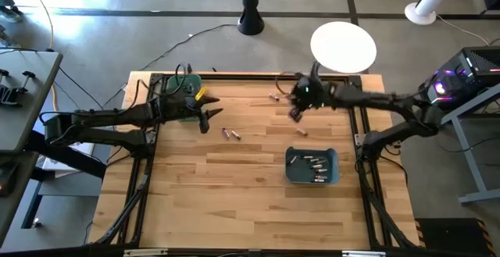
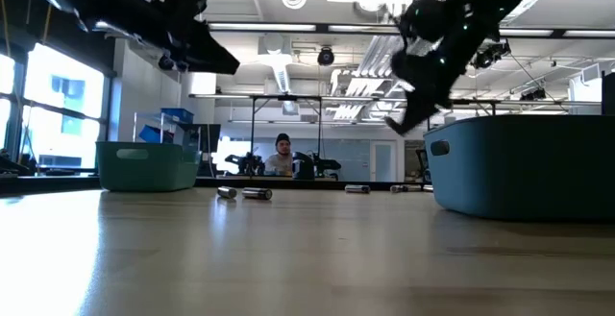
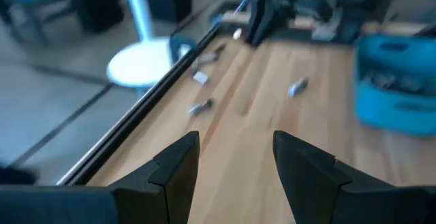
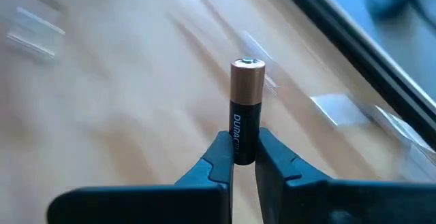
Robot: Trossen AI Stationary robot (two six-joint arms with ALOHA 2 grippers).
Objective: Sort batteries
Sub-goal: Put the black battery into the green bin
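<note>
Right gripper (image 4: 244, 157) clamped on one battery: a small cylinder (image 4: 246, 112), copper-brown top section with a silvery end cap, black lower body with pale lettering running along it. It stands up between the two dark fingertips, top half clear of them. In the high view this gripper (image 1: 297, 113) sits above the far right part of the light wooden slatted table (image 1: 234, 194), raised off the surface.

Left gripper (image 1: 205, 120) hovers over the far left part of the table, just beside the green rectangular plastic bin (image 1: 181, 85); its two dark fingers (image 3: 178, 164) stand apart, nothing between them.

Loose batteries on the wood:
- a pair of small cells (image 1: 230, 133) near the left gripper, lying flat
- one (image 1: 274, 97) near the far edge
- one (image 1: 301, 132) below the right gripper

Blue rectangular plastic bin (image 1: 312, 166) on the right side of the table holds several silvery cells (image 1: 313, 162) lying in a loose heap.

Low view: cells (image 2: 256, 193) lie on their sides on the tabletop, metallic with dark bands. A person (image 2: 282, 157) sits in the room behind.
</note>
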